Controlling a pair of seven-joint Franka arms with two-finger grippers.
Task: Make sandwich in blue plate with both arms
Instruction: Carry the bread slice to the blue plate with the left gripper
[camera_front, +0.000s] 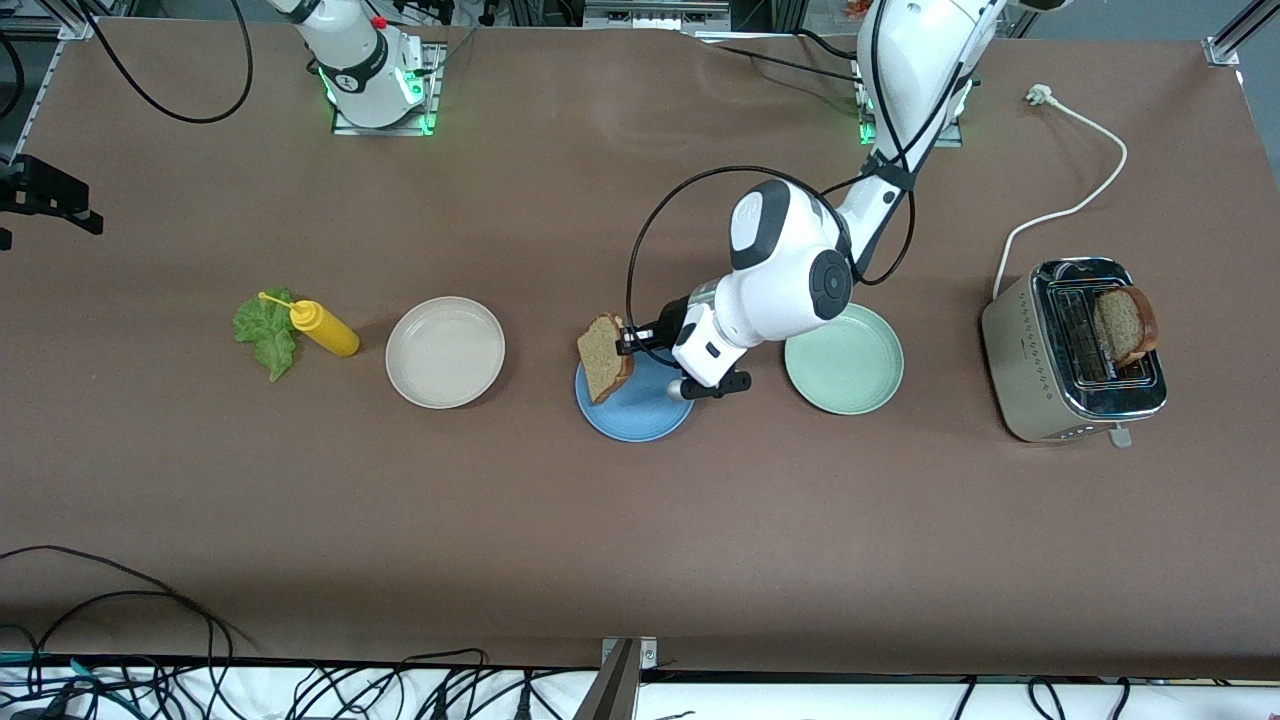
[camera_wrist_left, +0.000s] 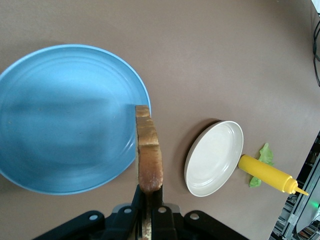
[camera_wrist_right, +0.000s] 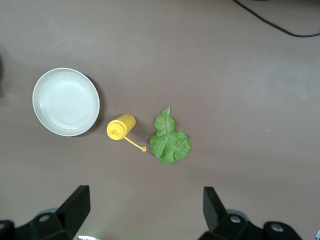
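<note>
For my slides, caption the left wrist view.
Left gripper holds a bread slice on edge over the blue plate's rim.

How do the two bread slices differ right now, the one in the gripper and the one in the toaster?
The held slice is pinched on edge in the shut left gripper, hanging over the blue plate; the other slice sticks up out of the toaster at the left arm's end of the table. The held slice is free in the air; the other sits in a slot. Both are brown toast.

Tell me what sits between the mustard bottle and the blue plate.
The beige plate lies between the mustard bottle and the blue plate, clearest in the front view.
</note>
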